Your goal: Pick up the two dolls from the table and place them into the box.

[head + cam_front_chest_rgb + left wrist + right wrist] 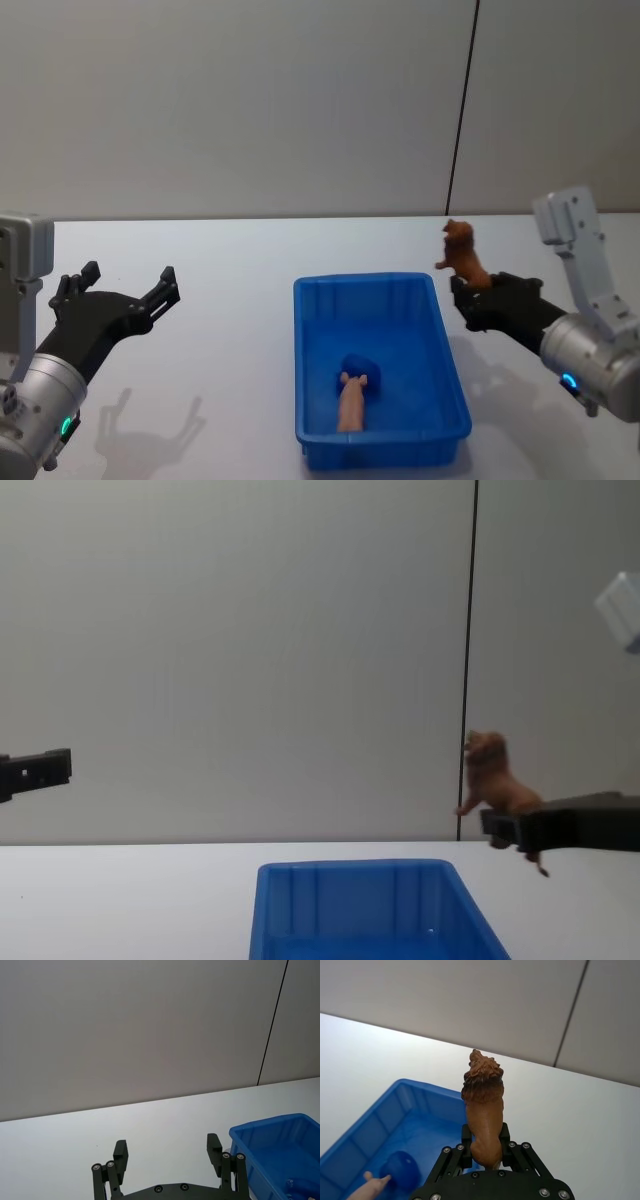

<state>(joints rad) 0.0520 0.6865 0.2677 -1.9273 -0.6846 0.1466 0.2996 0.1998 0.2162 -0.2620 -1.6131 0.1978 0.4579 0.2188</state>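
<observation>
Already inside the blue box: the pink doll (lying flat).

Plain grey wall, thin dark vertical seam.

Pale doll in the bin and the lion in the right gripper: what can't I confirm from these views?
- Pale pink doll: the head view shows it lying in the blue bin with something blue at its head; its shape is too small to read. The right wrist view cuts it at the edge.
- Reddish-brown lion: its hind end is hidden between the fingers of the right gripper.
- Bin floor: the chest view cuts it off.
</observation>
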